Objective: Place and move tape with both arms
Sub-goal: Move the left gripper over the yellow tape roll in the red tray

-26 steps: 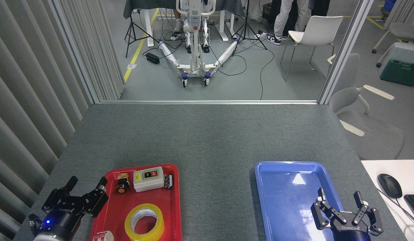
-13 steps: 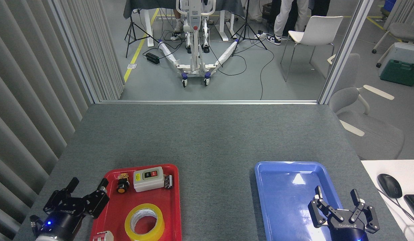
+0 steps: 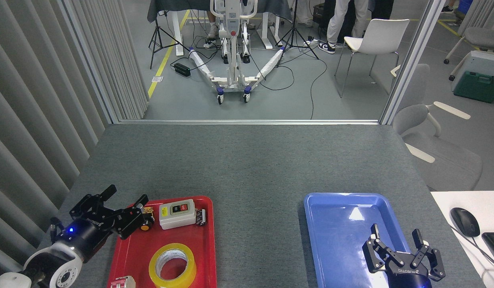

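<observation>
Both grippers spread, left gripper (image 3: 125,196) at red tray's left edge

The left end effector (image 3: 125,196) is black, with two jointed fingers (image 3: 104,193) on linkage bars and white lettering on its body. Behind it sits a black cylindrical wrist with a small blue light, then a white rounded arm segment with a grey circular joint cap. The right end effector (image 3: 395,237) is black too, its two fingers tipped with dark pads, white lettering across its base and a blue light below.
</observation>
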`<action>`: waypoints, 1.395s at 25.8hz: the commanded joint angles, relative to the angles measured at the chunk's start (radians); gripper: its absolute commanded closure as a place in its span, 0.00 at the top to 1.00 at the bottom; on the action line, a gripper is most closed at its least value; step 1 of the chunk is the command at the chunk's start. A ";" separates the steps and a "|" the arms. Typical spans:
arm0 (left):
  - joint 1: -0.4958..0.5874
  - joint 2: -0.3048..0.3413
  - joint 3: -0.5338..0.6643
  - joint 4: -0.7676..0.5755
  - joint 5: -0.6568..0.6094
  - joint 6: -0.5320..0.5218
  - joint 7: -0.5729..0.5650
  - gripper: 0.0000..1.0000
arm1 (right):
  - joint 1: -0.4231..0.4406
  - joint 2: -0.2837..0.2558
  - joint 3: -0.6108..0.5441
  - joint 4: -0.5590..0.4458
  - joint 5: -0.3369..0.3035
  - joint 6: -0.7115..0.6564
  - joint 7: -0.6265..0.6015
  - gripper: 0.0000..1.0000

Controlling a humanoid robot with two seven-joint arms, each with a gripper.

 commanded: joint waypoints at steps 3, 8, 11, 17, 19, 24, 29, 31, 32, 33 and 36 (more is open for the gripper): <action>-0.194 0.181 -0.264 0.016 0.144 -0.029 -0.009 0.99 | -0.005 0.006 0.030 0.005 -0.014 -0.004 -0.001 1.00; -0.251 0.232 -0.368 -0.010 0.163 -0.030 -0.014 0.99 | -0.004 0.000 0.030 0.004 -0.014 -0.047 -0.001 1.00; -0.250 0.230 -0.380 -0.015 0.163 -0.029 -0.124 0.99 | -0.004 0.002 0.033 0.004 -0.013 -0.063 -0.001 1.00; -0.276 0.226 -0.369 -0.044 0.166 -0.041 -0.672 0.99 | -0.007 -0.008 0.044 0.004 -0.011 -0.061 -0.001 1.00; -0.296 0.224 -0.372 -0.044 0.167 -0.084 -0.698 0.99 | -0.007 -0.008 0.044 0.004 -0.011 -0.061 -0.001 1.00; -0.325 0.221 -0.423 -0.033 0.169 -0.107 -0.698 0.99 | -0.008 -0.009 0.044 0.004 -0.011 -0.060 -0.001 1.00; -0.438 0.189 -0.549 0.026 0.169 -0.110 -0.707 0.99 | -0.017 -0.011 0.044 0.004 -0.013 -0.060 -0.001 1.00; -0.463 0.166 -0.572 0.054 0.169 -0.115 -0.716 0.99 | -0.017 -0.014 0.044 0.004 -0.013 -0.058 -0.001 1.00; -0.471 0.147 -0.586 0.069 0.169 -0.113 -0.725 0.99 | -0.016 -0.015 0.046 0.002 -0.014 -0.060 -0.001 1.00; -0.477 0.132 -0.599 0.089 0.169 -0.110 -0.736 0.99 | -0.016 -0.018 0.046 0.002 -0.014 -0.060 -0.001 1.00; -0.492 0.092 -0.626 0.138 0.169 -0.109 -0.791 0.99 | -0.017 -0.027 0.046 0.001 -0.014 -0.058 -0.001 1.00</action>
